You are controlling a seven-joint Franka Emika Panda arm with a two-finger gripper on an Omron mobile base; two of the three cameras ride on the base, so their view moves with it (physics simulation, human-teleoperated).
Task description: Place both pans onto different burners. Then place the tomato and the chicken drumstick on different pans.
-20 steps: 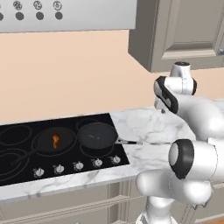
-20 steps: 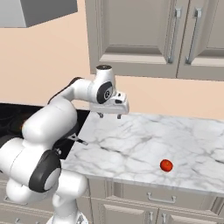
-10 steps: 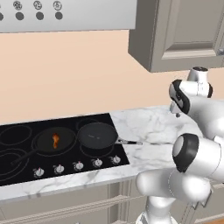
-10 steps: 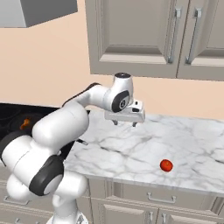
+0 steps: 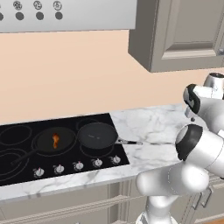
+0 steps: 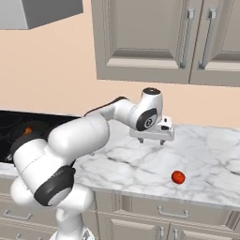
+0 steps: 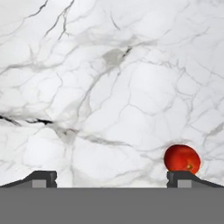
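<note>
Two black pans sit side by side on burners of the glossy cooktop (image 5: 13, 168). The left pan (image 5: 43, 142) holds the orange-brown chicken drumstick (image 5: 55, 140). The right pan (image 5: 97, 134) is empty, its thin handle pointing right over the marble. The red tomato (image 6: 177, 177) lies on the marble counter near the front edge. My gripper (image 6: 151, 141) hangs open above the counter, behind and left of the tomato, holding nothing. Looking down in the hand view, the tomato (image 7: 182, 159) sits just beyond the right fingertip (image 7: 181, 177), outside the gap of the gripper (image 7: 111, 179).
Grey wall cabinets (image 6: 154, 37) hang above the counter, and a range hood (image 5: 65, 15) hangs over the cooktop. Small silver knobs (image 5: 78, 166) line the cooktop's front. The marble counter (image 6: 215, 154) stretches right of the tomato.
The arm has swung right along the counter, from beside the cooktop to a spot near the tomato. The jaws have stayed open. Pans, drumstick and tomato have not moved.
</note>
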